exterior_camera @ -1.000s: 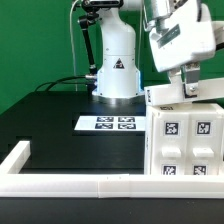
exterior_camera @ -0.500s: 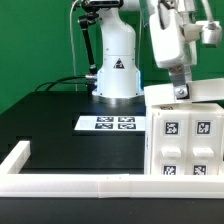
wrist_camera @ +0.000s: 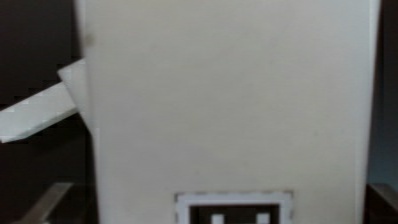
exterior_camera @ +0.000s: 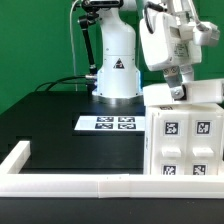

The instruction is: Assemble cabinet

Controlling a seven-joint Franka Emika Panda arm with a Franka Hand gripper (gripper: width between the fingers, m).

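The white cabinet [exterior_camera: 185,140], with black-and-white tags on its front blocks, stands at the exterior view's right. My gripper [exterior_camera: 179,92] hangs right over its top edge, fingers pointing down at the top. In the wrist view the held block's white face [wrist_camera: 231,100] fills nearly the whole picture, with one tag [wrist_camera: 235,208] on it. Dim fingers [wrist_camera: 39,203] show at the outer sides of that face, set wide apart. A white slanted panel [wrist_camera: 36,108] sticks out beside the body. The gripper is closed on the white block atop the cabinet.
The marker board [exterior_camera: 106,124] lies flat on the black table in front of the arm's white base [exterior_camera: 117,62]. Long white border rails [exterior_camera: 70,183] run along the near edge and the exterior view's left corner.
The hand has swung from a tilt toward the exterior view's right to a more upright stance, staying over the cabinet's top. The cabinet has stayed in place.
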